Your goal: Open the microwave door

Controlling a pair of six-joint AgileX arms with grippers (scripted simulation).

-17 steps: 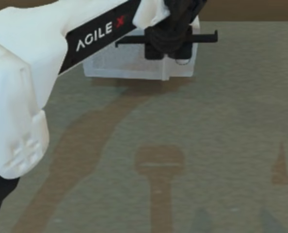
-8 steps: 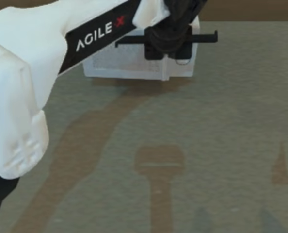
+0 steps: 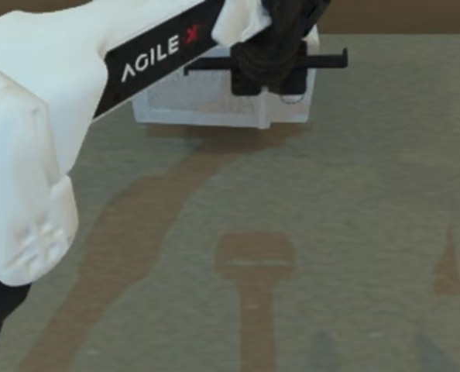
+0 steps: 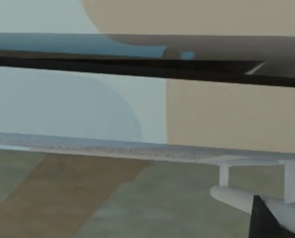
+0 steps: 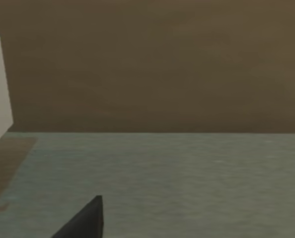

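Top view: left arm reaches across to the microwave at the table's far edge, left gripper at the door handle.

Microwave door reads as shut from above, its mesh window facing the camera; nothing of the inside is visible, so contents can't be told. Left wrist view shows the door handle, a white bar on two posts, with one dark fingertip right at it; whether the fingers are clamped on the handle can't be told. Right arm is parked off to the table's right; only a dark finger shows in its wrist view, spread can't be told.
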